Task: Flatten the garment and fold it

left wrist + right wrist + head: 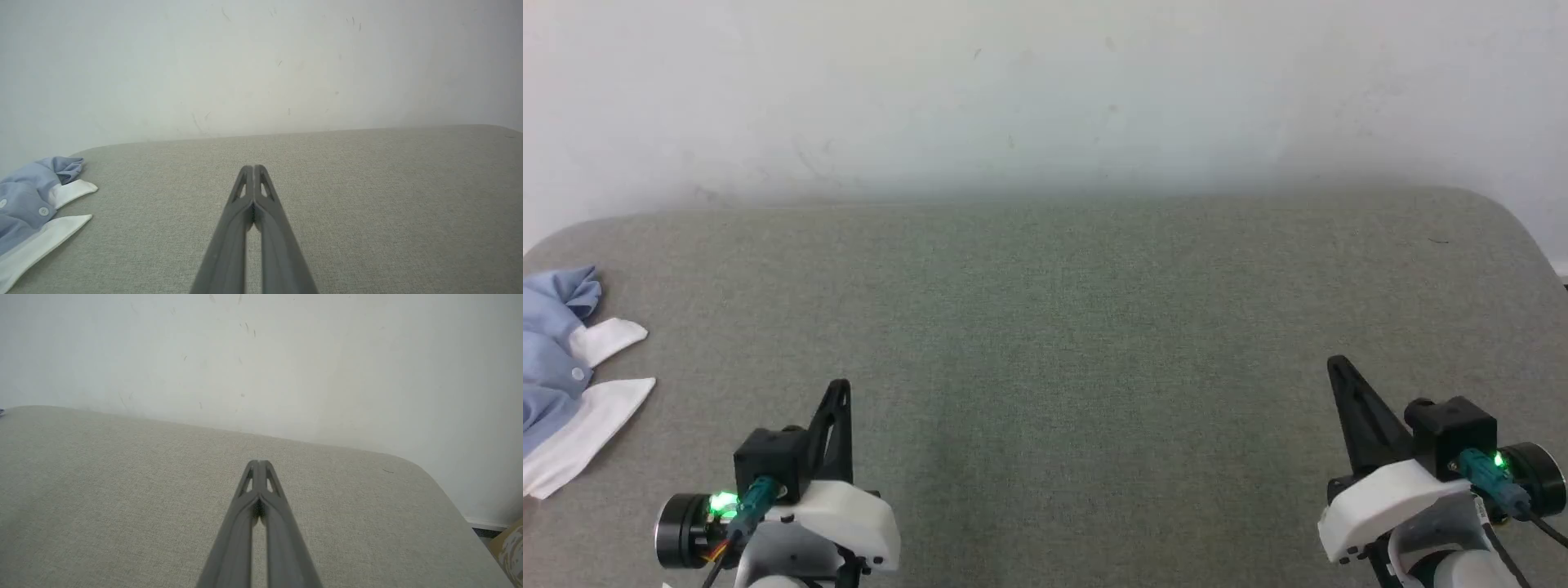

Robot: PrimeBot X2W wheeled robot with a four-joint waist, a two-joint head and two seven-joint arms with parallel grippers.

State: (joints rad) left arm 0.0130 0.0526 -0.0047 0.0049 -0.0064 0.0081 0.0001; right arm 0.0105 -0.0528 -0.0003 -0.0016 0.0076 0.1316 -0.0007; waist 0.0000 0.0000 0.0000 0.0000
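**FINDINGS AT THE FOLDING STATION: GARMENT NOT FLATTENED, NOT FOLDED**

The garment (551, 367), a soft light-blue shirt with white trim panels, lay crumpled at the far left edge of the table (1045, 327). The table was a flat surface with rounded corners, covered in grey-green woven fabric. The head view's left border cut off part of the shirt. Two white panels pointed toward the middle of the table. In the left wrist view, small white buttons (43, 211) were noted on the blue cloth. No logo could be made out.

The left gripper (841, 388), a pair of long dark fingers on a white wrist housing, was at the lower left of the head view. Its fingers were pressed together along their length and grasped nothing. It was to the right of the garment, apart from it and not touching it.

The right gripper (1335, 363), of the same build, was at the lower right, well apart from the garment. Its fingers were likewise clenched tip to tip on nothing. Both sets of fingers pointed toward the plain white wall (1045, 82) behind the table.

A green indicator light (719, 502) glowed on the left wrist, and another on the right. A tan object (508, 547) showed beyond the table's right corner. What it was could not be determined.
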